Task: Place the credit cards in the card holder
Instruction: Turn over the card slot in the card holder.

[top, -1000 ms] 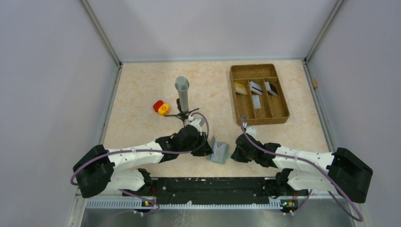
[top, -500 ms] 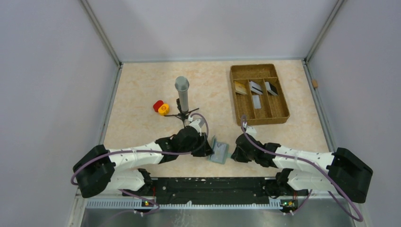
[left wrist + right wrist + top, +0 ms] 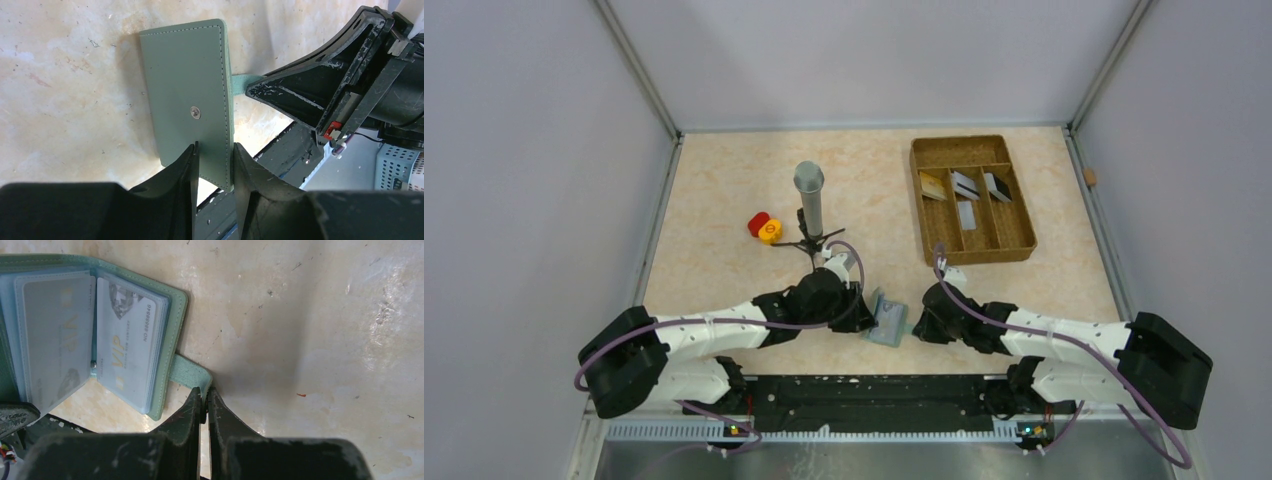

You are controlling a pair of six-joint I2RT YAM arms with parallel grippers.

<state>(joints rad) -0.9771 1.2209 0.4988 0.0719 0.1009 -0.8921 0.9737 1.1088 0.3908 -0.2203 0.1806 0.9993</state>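
Card holder (image 3: 888, 322), part-open and well apart from the brown tray (image 3: 979, 255), looks light and floppy, best held by its cover edge. Right gripper (image 3: 205, 390) pinches its tab; left gripper (image 3: 215, 146) straddles the cover, grip uncertain.

Viewed from above, a tabletop (image 3: 714, 190) of beige, marble-patterned laminate is enclosed on three sides by plain, pale lilac-grey panels: a rear wall (image 3: 864, 60), a left wall (image 3: 524, 180) and a right wall (image 3: 1194, 180), which meet at the far corners behind a left aluminium post (image 3: 637, 70) and a right aluminium post (image 3: 1109, 65). Along the near edge of the tabletop runs a black rail (image 3: 874, 392), with a ribbed grey strip (image 3: 824, 430) and a band of brushed metal (image 3: 844, 462) below it. The light is even and diffuse, the shadows are soft and short, and at close range the laminate is finely scratched and speckled.
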